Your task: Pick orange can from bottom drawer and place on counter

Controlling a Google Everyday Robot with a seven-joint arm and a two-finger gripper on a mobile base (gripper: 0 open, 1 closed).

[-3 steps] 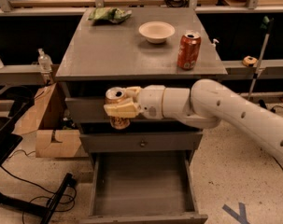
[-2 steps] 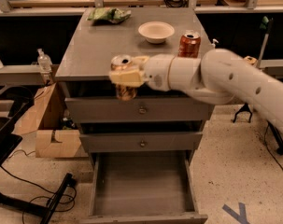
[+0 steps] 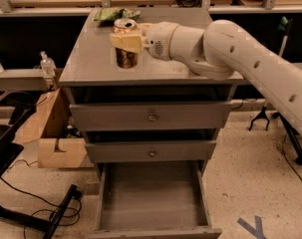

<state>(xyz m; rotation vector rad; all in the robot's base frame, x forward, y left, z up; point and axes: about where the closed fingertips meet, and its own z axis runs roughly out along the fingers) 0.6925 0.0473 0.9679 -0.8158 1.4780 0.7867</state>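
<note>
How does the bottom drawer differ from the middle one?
The bottom drawer is pulled open, floor showing; the middle drawer is shut. The middle drawer shows a round knob; the bottom drawer shows none. Both are grey. The end effector holds the orange can at the counter.

The grey counter (image 3: 90,69) carries a crumpled green packet (image 3: 110,15) at its far edge, around 11 o'clock. Toward 9 o'clock from centre the orange can (image 3: 126,58) is held upright above the surface. The gripper (image 3: 125,40) clasps its upper part, reaching in from 3 o'clock.
</note>
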